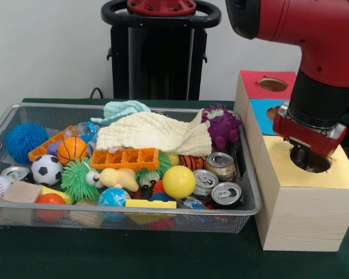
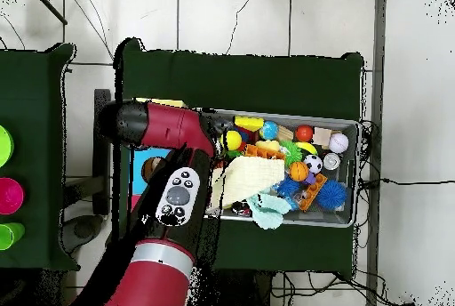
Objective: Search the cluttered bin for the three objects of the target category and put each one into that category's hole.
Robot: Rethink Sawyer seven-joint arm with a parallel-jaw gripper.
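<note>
The hand (image 1: 310, 158) sits low over the hole in the yellow panel (image 1: 337, 172) of the wooden box (image 1: 296, 215), its tip sunk into or just above that opening; whether it is spread, closed or carrying anything cannot be told from either view, since the arm's wrist hides it. Behind the yellow panel lie a blue panel (image 1: 264, 113) and a red panel (image 1: 262, 81), each with its own hole.

Just beside the box stands the wire bin (image 1: 134, 212) on the green surface (image 1: 163, 258). Which category is the target is not shown. If it is cans, four remain: three cans (image 1: 218, 180) clustered in the bin's corner nearest the box, and a fourth can (image 1: 14, 173) at the opposite end. These would probably be light, rigid and smooth, prone to roll, best pinched across the rim or around the body from above. The yellow ball (image 1: 178, 181) is likely slippery; the cream cloth (image 1: 154, 135) is limp and may hide items beneath.
</note>
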